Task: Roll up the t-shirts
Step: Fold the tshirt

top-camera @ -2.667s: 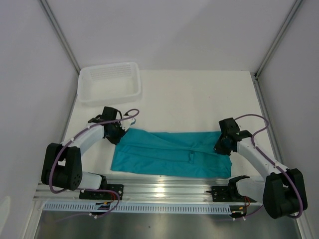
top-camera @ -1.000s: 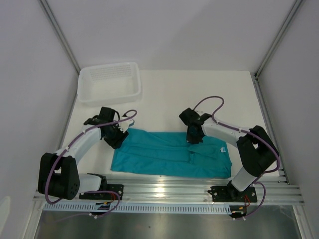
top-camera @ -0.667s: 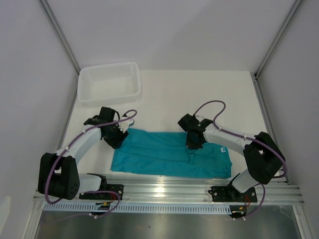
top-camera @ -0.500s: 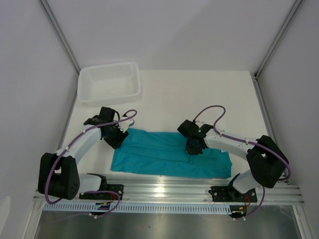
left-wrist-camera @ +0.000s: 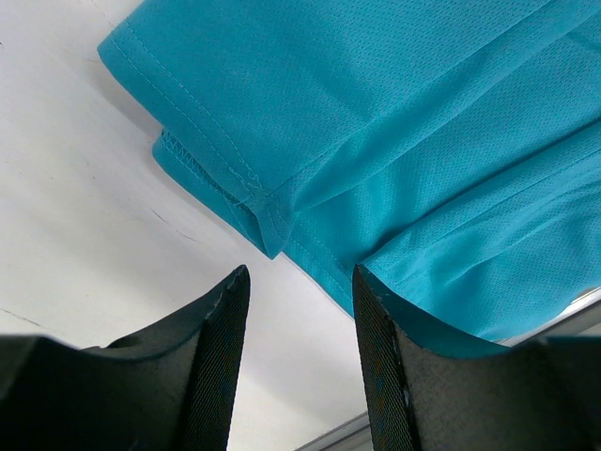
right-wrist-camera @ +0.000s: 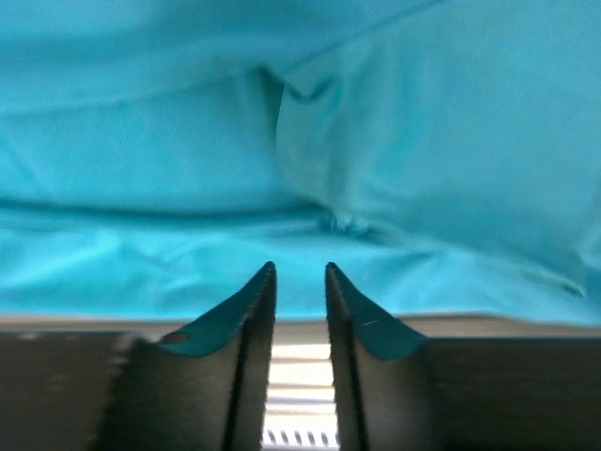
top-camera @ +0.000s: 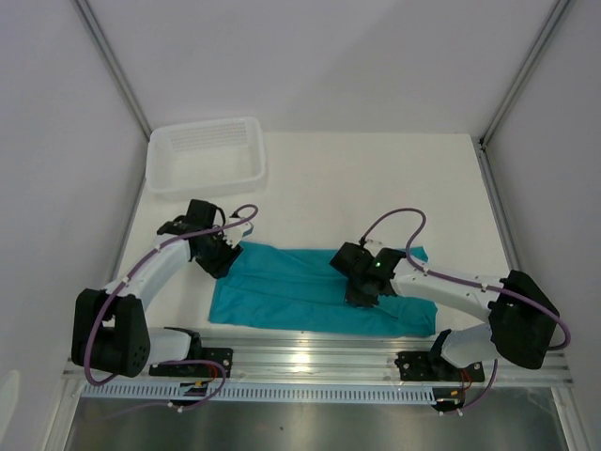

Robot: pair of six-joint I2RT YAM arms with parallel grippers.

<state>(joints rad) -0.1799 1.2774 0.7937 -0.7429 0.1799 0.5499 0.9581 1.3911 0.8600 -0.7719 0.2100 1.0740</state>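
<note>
t-shirt (top-camera: pixel 300 291): teal fine-mesh knit, long flat folded band, stitched hems | left gripper (left-wrist-camera: pixel 300 282): spread, empty, over hem corner | right gripper (right-wrist-camera: pixel 300 274): narrowly parted, pinching nothing

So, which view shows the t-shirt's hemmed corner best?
The left wrist view: the hemmed corner is close, stitching sharp. The top view shows it small beside the left gripper; the right wrist view shows only folds.
</note>
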